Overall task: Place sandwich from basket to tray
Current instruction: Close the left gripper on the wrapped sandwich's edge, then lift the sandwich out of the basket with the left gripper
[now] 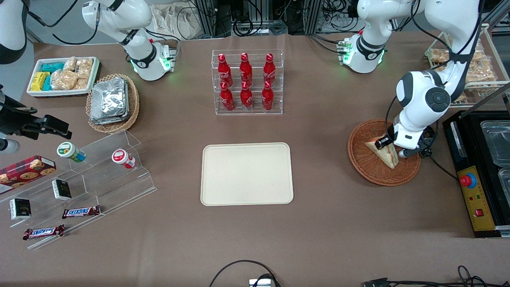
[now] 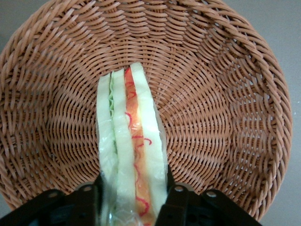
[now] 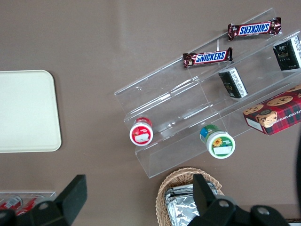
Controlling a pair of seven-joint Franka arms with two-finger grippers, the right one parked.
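Observation:
The sandwich, a wedge of white bread with red, orange and green filling, stands on edge in the reddish-brown wicker basket toward the working arm's end of the table. My left gripper is down in the basket, and its black fingers are on either side of the sandwich, closing but not yet shut on it. The cream tray lies flat at mid-table with nothing on it, well away from the basket toward the parked arm's end.
A clear rack of red bottles stands farther from the front camera than the tray. A black unit with a red button sits beside the basket. An acrylic step stand with snacks, a foil-packet basket and a white bin are toward the parked arm's end.

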